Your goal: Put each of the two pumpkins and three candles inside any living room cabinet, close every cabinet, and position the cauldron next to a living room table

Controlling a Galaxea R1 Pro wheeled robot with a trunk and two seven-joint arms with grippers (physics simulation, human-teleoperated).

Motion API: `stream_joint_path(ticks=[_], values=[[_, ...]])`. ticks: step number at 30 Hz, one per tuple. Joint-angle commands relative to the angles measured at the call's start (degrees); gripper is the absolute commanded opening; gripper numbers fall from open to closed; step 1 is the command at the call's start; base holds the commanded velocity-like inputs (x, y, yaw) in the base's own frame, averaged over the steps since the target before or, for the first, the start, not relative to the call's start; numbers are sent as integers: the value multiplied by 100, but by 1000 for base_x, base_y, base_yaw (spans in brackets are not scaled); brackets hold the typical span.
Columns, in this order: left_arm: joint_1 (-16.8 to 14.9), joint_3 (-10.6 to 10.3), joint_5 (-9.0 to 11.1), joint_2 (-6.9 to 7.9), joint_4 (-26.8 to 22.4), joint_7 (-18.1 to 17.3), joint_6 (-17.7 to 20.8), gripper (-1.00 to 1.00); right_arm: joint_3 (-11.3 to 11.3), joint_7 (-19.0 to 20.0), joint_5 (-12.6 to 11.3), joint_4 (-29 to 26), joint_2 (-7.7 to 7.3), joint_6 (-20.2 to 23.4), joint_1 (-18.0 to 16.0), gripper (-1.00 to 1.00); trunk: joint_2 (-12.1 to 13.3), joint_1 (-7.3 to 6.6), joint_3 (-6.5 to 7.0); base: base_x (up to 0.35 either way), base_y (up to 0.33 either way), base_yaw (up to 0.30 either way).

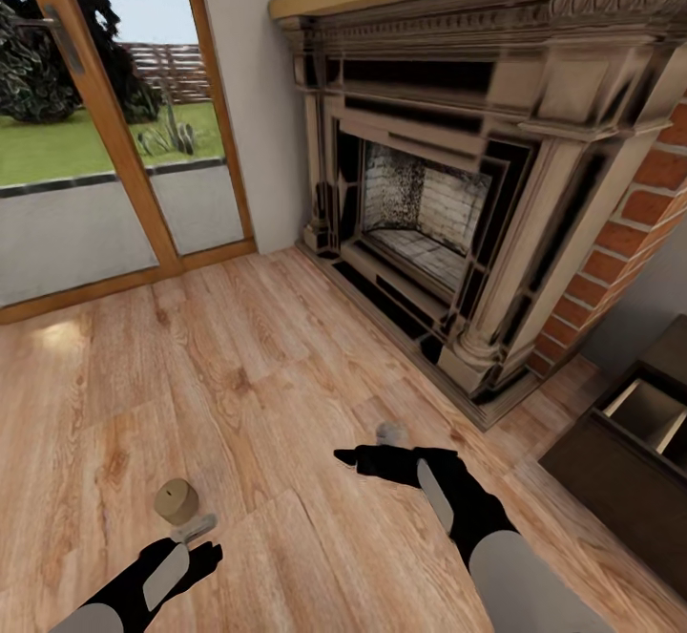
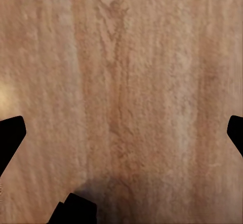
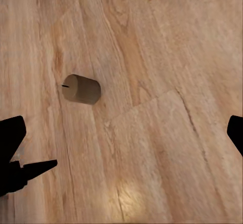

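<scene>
You have one candle [image 1: 176, 501] in front of you: a squat, cream-beige cylinder standing upright on the wood floor [image 1: 267, 404], its flat end turned up toward the head camera. From the right wrist camera it [image 3: 81, 89] shows a tiny dark wick poking from the round face, and it lies alone on the planks with nothing touching it.

Your left hand [image 1: 196, 542] hangs low just beside the candle, on the side nearer you, its fingers pointing past it to the right, not around it. In the left wrist view its black fingertips [image 2: 10, 135] sit at the two edges of the picture with bare floor between, so that hand is spread apart and holds nothing.

Your right hand [image 1: 367, 461] reaches out over the floor, well apart from the candle, and its fingertips [image 3: 11, 138] likewise stand wide at the frame edges, so it too is apart and holds nothing.

Ahead stands a large carved fireplace [image 1: 448, 194] set in a red brick wall [image 1: 649, 203]. To its left are glass doors [image 1: 95, 137] in a wooden frame, with lawn beyond. At your right sits the dark-brown cabinet [image 1: 611, 471], one front pulled out so pale compartments show. Nothing lies between your left hand and the candle.
</scene>
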Motion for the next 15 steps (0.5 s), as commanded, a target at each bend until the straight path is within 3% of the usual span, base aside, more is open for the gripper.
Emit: stream_joint_path(ticks=[1,9,15], values=[[-1,-48,63,22,-16,48,18,100,6,74,-50,-194,-2,144,4,100,-2,-1,-5,0,0,0],[-1,-48,63,46,-16,48,6,100,-1,224,-66,-496,-2,318,11,100,-2,-1,-5,8,4,0],[-1,-48,54,42,-9,48,-14,100,6,229,-53,-503,5,330,12,100,-2,-1,-5,203,141,70]])
